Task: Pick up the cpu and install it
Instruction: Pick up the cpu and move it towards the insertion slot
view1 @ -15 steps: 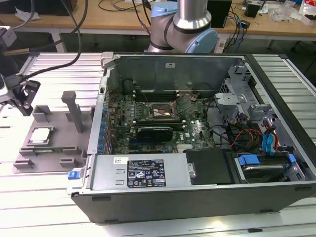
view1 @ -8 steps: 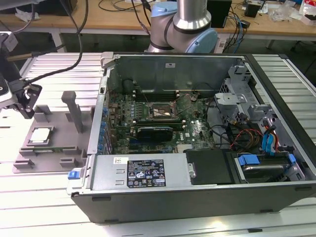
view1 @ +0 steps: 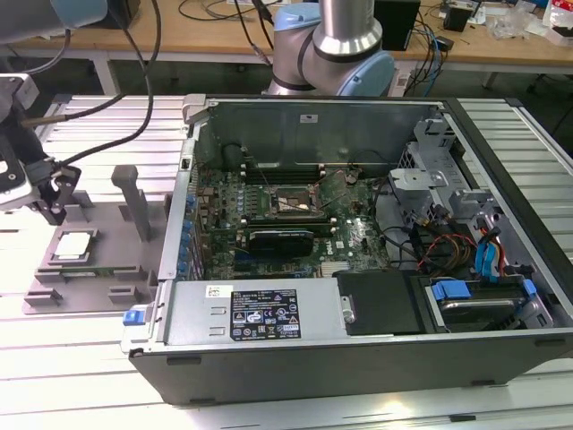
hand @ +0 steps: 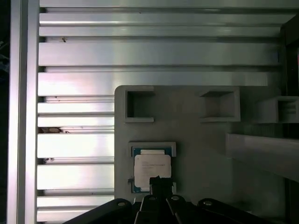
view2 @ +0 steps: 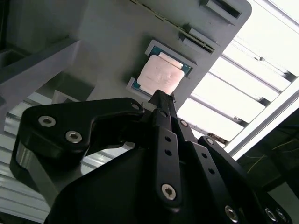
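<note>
Noted: cpu (hand: 151,165) silvery-white top, teal-green rim. The tray (hand: 205,154) under it is plain matte grey. The table (hand: 140,51) around the tray is bright silver, parallel ribbed stripes. My gripper (hand: 158,179) above the tray is black, with silver screw heads.

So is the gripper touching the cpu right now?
Apart. In the exterior view the gripper hangs above the cpu, with a strip of the gray fixture showing between them.

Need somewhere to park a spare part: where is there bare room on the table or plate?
Bare table slats lie on the camera's side of the grey fixture plate, beside the case. More border the plate in the first wrist view. Crowded: posts and pockets around the cpu, the tool near it, cables inside the case.
</note>
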Tool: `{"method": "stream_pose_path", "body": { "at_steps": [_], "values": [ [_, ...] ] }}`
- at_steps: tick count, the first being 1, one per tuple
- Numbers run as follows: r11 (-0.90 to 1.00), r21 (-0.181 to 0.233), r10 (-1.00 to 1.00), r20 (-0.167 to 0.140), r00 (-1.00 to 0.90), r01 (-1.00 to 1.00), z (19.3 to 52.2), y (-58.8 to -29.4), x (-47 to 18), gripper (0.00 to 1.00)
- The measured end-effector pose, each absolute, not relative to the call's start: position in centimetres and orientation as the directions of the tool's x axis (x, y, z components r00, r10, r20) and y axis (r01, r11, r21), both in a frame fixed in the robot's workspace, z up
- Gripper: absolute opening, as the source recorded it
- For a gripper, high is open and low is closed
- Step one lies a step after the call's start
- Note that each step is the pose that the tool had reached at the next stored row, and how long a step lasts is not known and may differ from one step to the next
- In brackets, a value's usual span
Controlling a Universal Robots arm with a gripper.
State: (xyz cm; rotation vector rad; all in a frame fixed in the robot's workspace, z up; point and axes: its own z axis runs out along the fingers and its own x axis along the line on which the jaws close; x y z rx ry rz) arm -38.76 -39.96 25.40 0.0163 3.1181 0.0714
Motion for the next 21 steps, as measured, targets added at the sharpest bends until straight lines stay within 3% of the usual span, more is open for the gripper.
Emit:
{"method": "stream_pose_path", "body": {
  "at_steps": [13, 15, 16, 17, 19, 21],
  "values": [
    [0.999, 0.046, 0.011, -0.006, -1.0, 0.011, 23.2, -40.2, -38.8, 0.11],
    [0.999, 0.046, 0.011, -0.006, -1.0, 0.011, 23.2, -40.2, -38.8, 0.24],
    [0.999, 0.046, 0.011, -0.006, -1.0, 0.011, 23.2, -40.2, -38.8, 0.24],
    [0.999, 0.046, 0.011, -0.006, -1.0, 0.011, 23.2, -40.2, -38.8, 0.36],
    [0.999, 0.046, 0.011, -0.006, -1.0, 0.011, 23.2, -40.2, -38.8, 0.48],
    [0.999, 0.046, 0.011, -0.006, -1.0, 0.011, 23.2, -40.2, -38.8, 0.66]
  ]
}}
